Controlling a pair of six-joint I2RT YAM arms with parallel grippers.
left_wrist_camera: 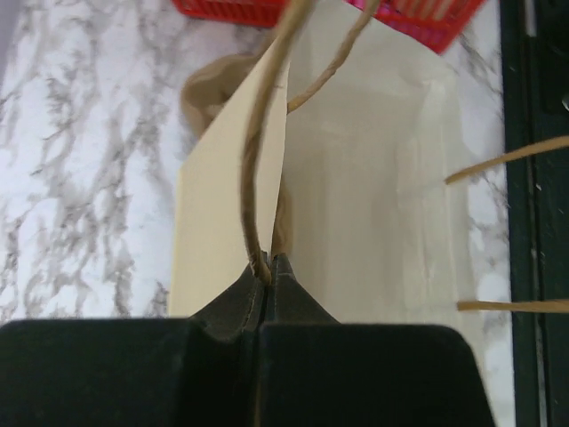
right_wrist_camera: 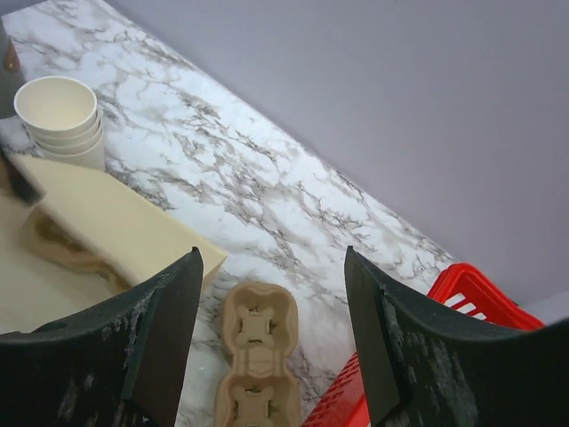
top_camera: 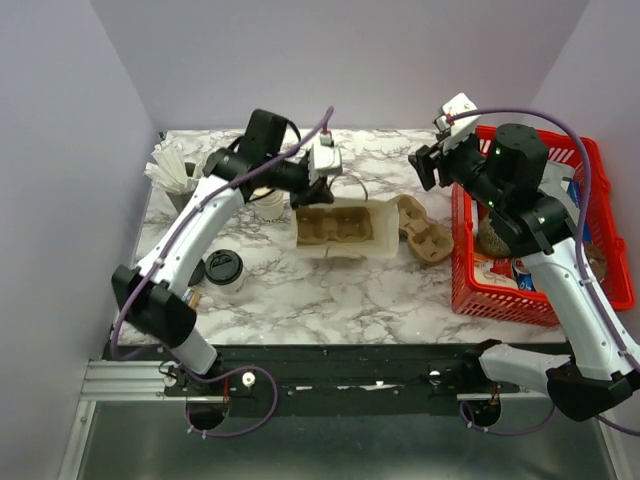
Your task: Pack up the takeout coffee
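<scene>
The takeout coffee (top_camera: 224, 270), a small white cup with a black lid, stands at the front left of the table, apart from both grippers. The cream paper bag (top_camera: 378, 232) stands open mid-table with a brown cup carrier (top_camera: 328, 226) inside it. My left gripper (top_camera: 308, 194) is at the bag's back rim. In the left wrist view it (left_wrist_camera: 269, 263) is shut on the bag's twine handle (left_wrist_camera: 258, 151). My right gripper (top_camera: 430, 166) hovers open and empty above a second carrier (top_camera: 420, 230), which also shows in the right wrist view (right_wrist_camera: 258, 356).
A stack of lidless white cups (top_camera: 268, 204) stands to the left of the left gripper. A holder of white packets (top_camera: 170, 172) is at the back left. A red basket (top_camera: 530, 290) of goods fills the right side. A loose dark lid (top_camera: 196, 272) lies beside the coffee.
</scene>
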